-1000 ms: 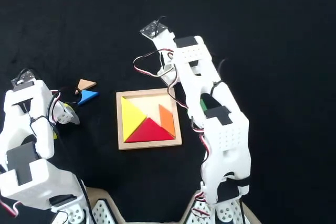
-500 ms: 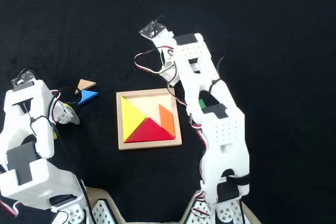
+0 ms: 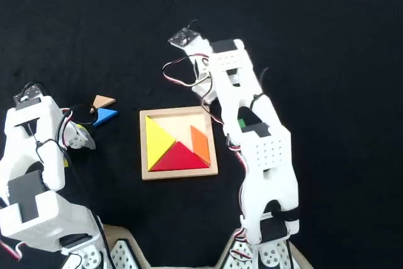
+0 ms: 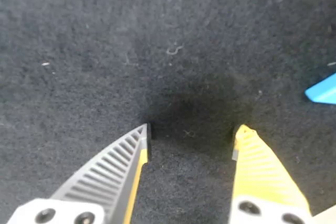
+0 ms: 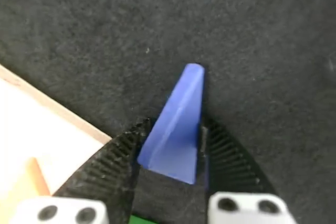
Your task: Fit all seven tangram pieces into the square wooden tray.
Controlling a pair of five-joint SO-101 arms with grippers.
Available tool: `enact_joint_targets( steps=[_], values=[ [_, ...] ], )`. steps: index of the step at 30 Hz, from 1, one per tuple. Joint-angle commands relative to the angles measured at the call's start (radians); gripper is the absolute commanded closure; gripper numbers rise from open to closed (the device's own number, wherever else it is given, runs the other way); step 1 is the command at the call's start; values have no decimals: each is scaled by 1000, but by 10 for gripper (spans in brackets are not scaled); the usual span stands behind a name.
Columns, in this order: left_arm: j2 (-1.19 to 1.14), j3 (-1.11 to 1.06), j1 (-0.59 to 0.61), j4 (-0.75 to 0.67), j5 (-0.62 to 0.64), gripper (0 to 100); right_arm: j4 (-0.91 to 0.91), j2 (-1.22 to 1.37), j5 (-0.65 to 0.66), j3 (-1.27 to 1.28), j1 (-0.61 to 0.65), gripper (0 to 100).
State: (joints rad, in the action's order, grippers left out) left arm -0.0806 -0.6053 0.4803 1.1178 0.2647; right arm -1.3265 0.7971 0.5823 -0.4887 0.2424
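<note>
Closing on a violet-blue piece (image 5: 176, 124) just off the wooden tray (image 3: 179, 172)

We saw the right jaws closing on the violet-blue piece, just past the tray's far edge. Inside the tray lay a yellow triangle (image 3: 158, 140), a red triangle (image 3: 179, 157) and an orange piece (image 3: 200, 143). Left of the tray, the left jaws stood open over the black counter (image 3: 327, 61), near a blue triangle (image 3: 105, 116) and a tan triangle (image 3: 103, 101).
</note>
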Motion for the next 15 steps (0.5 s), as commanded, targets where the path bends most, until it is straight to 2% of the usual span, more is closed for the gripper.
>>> enact_joint_targets(
  steps=[1,11,15],
  values=[
    [-3,-4,-36,-20,-5,737,-5,5,20,-8,-9,897],
    [-3,-4,-36,-20,-5,737,-117,-107,20,-96,-61,988],
    [-3,-4,-36,-20,-5,737,-183,-171,20,-99,-78,987]
  ],
)
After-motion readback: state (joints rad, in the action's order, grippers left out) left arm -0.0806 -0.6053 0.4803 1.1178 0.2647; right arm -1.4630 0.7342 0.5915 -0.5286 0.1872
